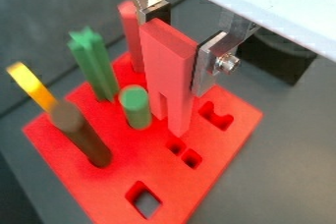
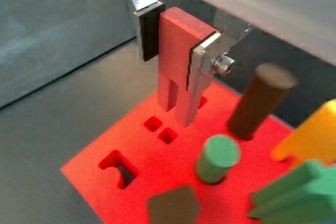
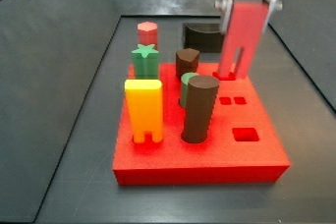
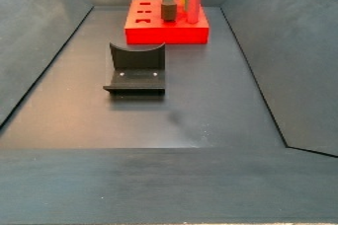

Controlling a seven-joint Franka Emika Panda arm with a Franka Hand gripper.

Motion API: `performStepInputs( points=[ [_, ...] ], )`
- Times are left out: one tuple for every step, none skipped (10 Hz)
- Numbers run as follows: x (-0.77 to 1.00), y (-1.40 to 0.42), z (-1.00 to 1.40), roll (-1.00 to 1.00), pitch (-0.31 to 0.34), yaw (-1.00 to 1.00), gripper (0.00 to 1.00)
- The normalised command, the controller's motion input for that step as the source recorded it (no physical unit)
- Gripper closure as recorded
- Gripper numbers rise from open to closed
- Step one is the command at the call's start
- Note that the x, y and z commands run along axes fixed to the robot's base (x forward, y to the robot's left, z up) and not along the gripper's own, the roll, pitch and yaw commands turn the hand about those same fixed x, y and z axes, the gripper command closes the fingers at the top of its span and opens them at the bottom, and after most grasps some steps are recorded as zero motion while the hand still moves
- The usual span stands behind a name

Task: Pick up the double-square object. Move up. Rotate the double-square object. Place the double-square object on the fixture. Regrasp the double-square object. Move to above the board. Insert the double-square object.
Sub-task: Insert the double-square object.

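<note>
In a wrist view the gripper point(image 1: 182, 33) is seen over the board point(image 1: 79, 149), its jaws clamped on the upper part of the bar point(image 1: 168, 76), which hangs upright. The bar's lower end is low over the board, beside the green peg point(image 1: 136, 108) and near the small paired holes point(image 1: 186, 153). The tip has not yet entered a hole.

In a wrist view from the opposite side, the bar point(image 2: 179, 66) is held between the silver fingers point(image 2: 201, 64), its forked end just above the two small square holes point(image 2: 160, 129). The step in hand is judged to be the insertion. It is best done by keeping the bar plumb, its two squares lined up with the paired holes, and lowering slowly without side force.

In a side view the bar point(image 3: 241, 36) stands behind the brown peg point(image 3: 199, 108), so clearance from the pegs should be kept.

In a side view from far off, the fixture point(image 4: 136, 68) lies empty on the worktop, well apart from the board point(image 4: 166, 30).
</note>
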Motion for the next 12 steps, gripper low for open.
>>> performStepInputs(
  points=[
    [0.63, 0.07, -0.60, -0.01, 0.000, 0.00, 1.00],
    [0.63, 0.03, -0.57, -0.01, 0.009, 0.00, 1.00],
    [0.25, 0.03, 0.00, 0.00, 0.069, -0.13, 1.00],
    [0.13, 0.00, 0.00, 0.00, 0.019, -0.06, 1.00],
    [0.09, 0.00, -0.13, 0.09, 0.000, 0.00, 1.00],
    [0.00, 0.00, -0.44, 0.09, -0.003, 0.09, 1.00],
    [0.00, 0.02, 0.00, -0.01, 0.000, 0.00, 1.00],
    [-0.09, 0.00, -0.35, 0.00, -0.016, 0.01, 1.00],
    [-0.29, 0.00, -0.47, 0.01, -0.056, 0.16, 1.00],
    [-0.42, 0.00, -0.52, 0.01, -0.081, 0.30, 1.00],
    [-0.13, 0.00, -0.27, -0.02, -0.009, 0.26, 1.00],
    [-0.09, -0.03, -0.32, -0.05, -0.057, 0.08, 1.00]
  ],
)
